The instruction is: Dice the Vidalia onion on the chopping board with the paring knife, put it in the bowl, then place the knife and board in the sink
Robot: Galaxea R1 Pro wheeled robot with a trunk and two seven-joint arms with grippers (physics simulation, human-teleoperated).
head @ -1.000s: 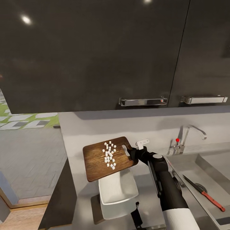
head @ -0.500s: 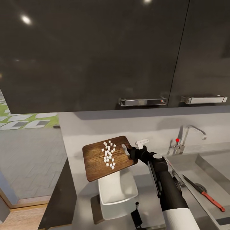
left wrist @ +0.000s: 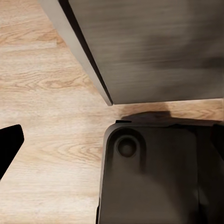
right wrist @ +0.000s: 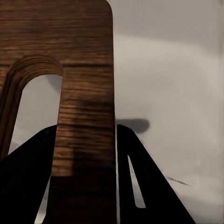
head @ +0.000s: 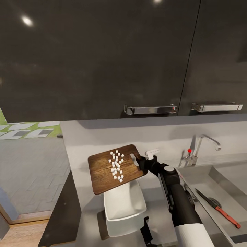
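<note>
Right gripper (head: 140, 161) fingers (right wrist: 140, 186) pinch the chopping board (head: 115, 168) at its handle-slot edge, board held in the air above the bowl (head: 124, 206), tilted, diced onion (head: 116, 165) piled mid-board. Bowl sits on the grey bench (head: 85, 192), close to the bench's left end; past that edge is wood floor (left wrist: 46, 140). Paring knife (head: 218, 208) lies in the sink (head: 206, 185), right of the bowl, tap (head: 200, 147) behind. Dark upper cabinets (head: 103, 58) hang well above the board. Left gripper: cannot tell.
</note>
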